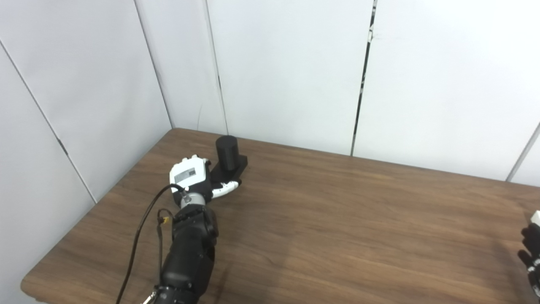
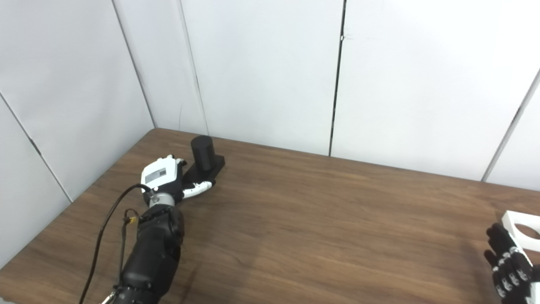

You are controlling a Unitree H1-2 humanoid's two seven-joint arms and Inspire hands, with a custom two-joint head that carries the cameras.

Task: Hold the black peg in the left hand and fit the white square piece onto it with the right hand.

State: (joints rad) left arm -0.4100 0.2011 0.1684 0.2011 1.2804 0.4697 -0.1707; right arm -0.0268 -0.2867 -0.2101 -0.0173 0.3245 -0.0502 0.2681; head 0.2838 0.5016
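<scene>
Two hands were in my feed, both reckoned here from the black peg (image 1: 228,153), which stood upright on its flat black base at the far left of the wooden table (image 2: 320,219). My left hand (image 1: 195,178) lay just beside the peg's near side, its white back turned up and one pale finger stretched along the front edge of the base. I could not tell whether the fingers under the palm had closed on the base or only rested against it.

The white square piece (image 2: 521,228), with a round hole in it, lay on the table well apart from the peg, at the far right edge of the right eye view. My right hand (image 2: 508,262) sat just nearer than that piece, dark fingers spread and holding nothing.

What worried me was the left side: if the hand had only a shallow hold on the low base, lifting could let the peg tip or slide toward the wall. On the right, the piece sat close to the edge of the picture, so a reach might nudge it out of my sight.

No container was in view; nothing on the table held anything else.
</scene>
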